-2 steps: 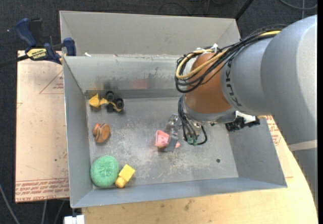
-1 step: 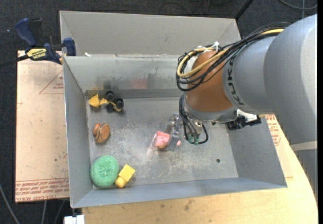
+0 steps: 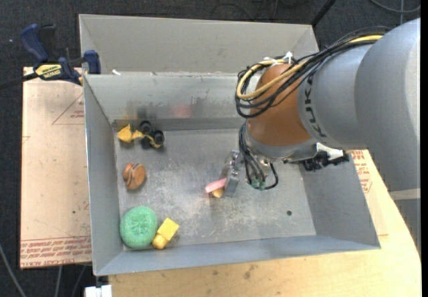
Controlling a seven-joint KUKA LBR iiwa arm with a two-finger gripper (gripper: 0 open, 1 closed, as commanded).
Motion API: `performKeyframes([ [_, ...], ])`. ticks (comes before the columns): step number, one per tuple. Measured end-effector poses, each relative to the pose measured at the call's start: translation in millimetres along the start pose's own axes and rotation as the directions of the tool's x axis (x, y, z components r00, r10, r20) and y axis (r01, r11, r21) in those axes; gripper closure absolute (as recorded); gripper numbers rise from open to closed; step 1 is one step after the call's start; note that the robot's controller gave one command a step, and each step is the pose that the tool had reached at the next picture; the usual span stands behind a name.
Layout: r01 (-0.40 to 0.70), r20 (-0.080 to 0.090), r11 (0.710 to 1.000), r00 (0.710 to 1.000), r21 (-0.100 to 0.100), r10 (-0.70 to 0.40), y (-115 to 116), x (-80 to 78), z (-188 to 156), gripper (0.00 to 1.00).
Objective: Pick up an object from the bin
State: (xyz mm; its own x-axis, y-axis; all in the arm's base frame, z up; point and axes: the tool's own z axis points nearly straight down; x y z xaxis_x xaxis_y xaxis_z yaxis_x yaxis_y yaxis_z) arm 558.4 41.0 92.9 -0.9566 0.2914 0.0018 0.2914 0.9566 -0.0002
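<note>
Nearest, front-left corner of bin [image 3: 294,222]: green ball [image 3: 139,227], with yellow block [image 3: 165,233] touching on its right. Both well apart from the arm.

Further in, by the left wall: brown piece [image 3: 134,176], alone.

Mid-floor: gripper [image 3: 231,180] low at floor level, right against a small pink piece [image 3: 215,187] (pale, flat-looking, poking out to the left of the tip). Spread or closed: can't tell from this angle. Pinched or merely touched: can't tell either.

Far back-left, under the rear wall: yellow piece [image 3: 127,134] and black piece [image 3: 152,136], touching each other, well clear of the gripper.

Progress, as a judgement:
- Positioned at the pink piece, the likely pick as the only thing in contact.
- Grasp unconfirmed.
- Nothing off the floor yet.

Left to do: close on the pink piece (if not already closed), lift clear of the floor, confirm hold. Roughly midway, no further.
</note>
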Motion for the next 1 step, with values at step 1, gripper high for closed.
performKeyframes([
  [1, 0.000, 0.001, 1.000, 1.000, -0.001, 0.000, 0.1, -0.2, -15.4, 1.00],
])
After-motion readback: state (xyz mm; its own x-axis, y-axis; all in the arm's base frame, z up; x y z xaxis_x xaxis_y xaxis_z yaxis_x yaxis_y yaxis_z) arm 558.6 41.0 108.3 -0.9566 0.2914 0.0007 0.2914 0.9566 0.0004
